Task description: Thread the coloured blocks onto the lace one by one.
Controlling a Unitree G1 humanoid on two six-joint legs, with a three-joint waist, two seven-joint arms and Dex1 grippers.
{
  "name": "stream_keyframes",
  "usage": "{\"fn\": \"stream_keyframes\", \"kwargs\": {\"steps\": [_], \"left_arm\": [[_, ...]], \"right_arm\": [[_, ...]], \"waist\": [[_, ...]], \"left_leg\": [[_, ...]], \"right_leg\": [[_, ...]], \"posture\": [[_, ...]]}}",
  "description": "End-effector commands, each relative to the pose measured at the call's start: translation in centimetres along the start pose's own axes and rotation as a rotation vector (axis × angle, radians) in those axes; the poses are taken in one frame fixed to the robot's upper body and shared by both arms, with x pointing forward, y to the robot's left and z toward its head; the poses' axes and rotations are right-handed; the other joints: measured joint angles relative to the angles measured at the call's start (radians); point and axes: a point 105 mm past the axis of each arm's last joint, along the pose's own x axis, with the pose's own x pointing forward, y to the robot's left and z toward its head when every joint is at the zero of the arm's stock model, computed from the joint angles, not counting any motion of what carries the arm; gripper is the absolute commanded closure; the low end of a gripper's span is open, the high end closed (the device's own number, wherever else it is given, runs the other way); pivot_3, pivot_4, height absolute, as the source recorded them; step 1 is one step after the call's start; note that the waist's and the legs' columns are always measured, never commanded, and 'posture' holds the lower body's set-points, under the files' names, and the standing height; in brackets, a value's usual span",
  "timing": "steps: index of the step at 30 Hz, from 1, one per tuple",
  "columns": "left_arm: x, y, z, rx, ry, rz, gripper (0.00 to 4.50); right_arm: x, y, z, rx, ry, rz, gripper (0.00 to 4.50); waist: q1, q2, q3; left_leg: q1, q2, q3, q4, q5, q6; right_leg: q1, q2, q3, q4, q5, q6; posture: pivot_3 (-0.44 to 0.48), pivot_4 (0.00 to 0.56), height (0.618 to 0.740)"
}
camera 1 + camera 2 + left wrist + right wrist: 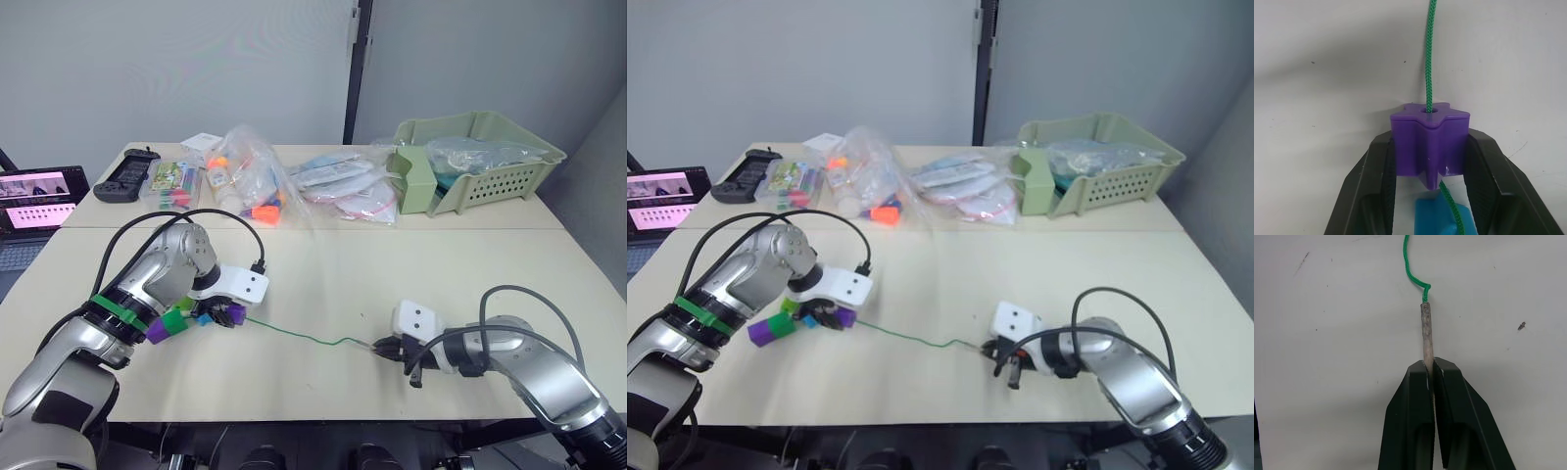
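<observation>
A purple block (1430, 142) with a star-shaped outline is clamped between my left gripper's (232, 315) fingers, and the green lace (1429, 58) passes through its hole. A blue block (1437, 218) sits right behind it on the lace. Beside that wrist lie a lime green block (176, 319) and another purple block (157, 331). The lace (304, 336) runs across the table to my right gripper (1430, 363), which is shut on its pale stiff tip (1426, 333) at the front right.
At the back of the table stand a green basket (490, 162), clear plastic bags (250, 181) with orange toy pieces, and flat bags (343, 186). A black controller (125, 176) and a marker box (171, 184) lie at the back left. A screen (34, 196) sits off the left edge.
</observation>
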Motion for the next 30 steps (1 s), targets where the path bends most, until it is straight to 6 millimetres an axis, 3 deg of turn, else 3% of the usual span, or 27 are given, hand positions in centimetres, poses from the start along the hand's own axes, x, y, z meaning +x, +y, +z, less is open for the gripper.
{"fn": "stream_keyframes", "kwargs": {"steps": [1,7,11,19,30], "left_arm": [[0.9,-0.9,-0.5,-0.015,0.013,-0.061,3.12],[1.3,-1.3,-1.0,-0.034,0.017,-0.068,3.12],[1.5,-1.7,-1.3,-0.051,0.011,-0.069,3.12],[1.6,-2.7,-2.0,-0.078,0.018,-0.073,3.12],[1.7,-3.4,-3.0,-0.112,0.028,-0.059,3.12]], "right_arm": [[-1.6,-0.6,-0.2,-0.033,0.023,-0.031,4.5],[-6.5,-1.8,-5.0,0.007,0.249,-0.129,4.5],[-9.5,-2.8,-6.0,0.046,0.293,-0.25,4.5],[-11.0,-5.4,-6.2,0.033,0.304,-0.459,4.5],[-13.1,-3.0,-9.0,0.108,0.416,-0.434,4.5]], "waist": [[0.001,0.0,0.0],[0.003,0.0,0.0],[-0.003,0.0,0.0],[-0.019,0.001,0.0],[-0.028,0.002,-0.001]], "left_leg": [[0.0,0.0,0.0,0.0,0.0,0.0],[0.001,-0.001,0.0,0.0,0.0,0.001],[0.002,0.0,0.001,0.0,0.0,0.001],[0.004,0.001,0.002,0.0,0.0,0.001],[0.005,0.001,0.002,-0.001,-0.001,0.002]], "right_leg": [[0.0,0.0,0.0,0.001,0.0,0.0],[0.001,-0.001,0.0,0.001,0.0,0.0],[0.002,0.0,0.001,0.001,0.0,0.0],[0.002,0.001,0.003,0.001,0.0,0.0],[0.002,0.001,0.003,0.001,0.0,0.0]], "posture": [[0.0,0.15,0.74],[0.0,0.15,0.74],[0.0,0.15,0.74],[0.0,0.15,0.74],[0.0,0.15,0.74]]}}
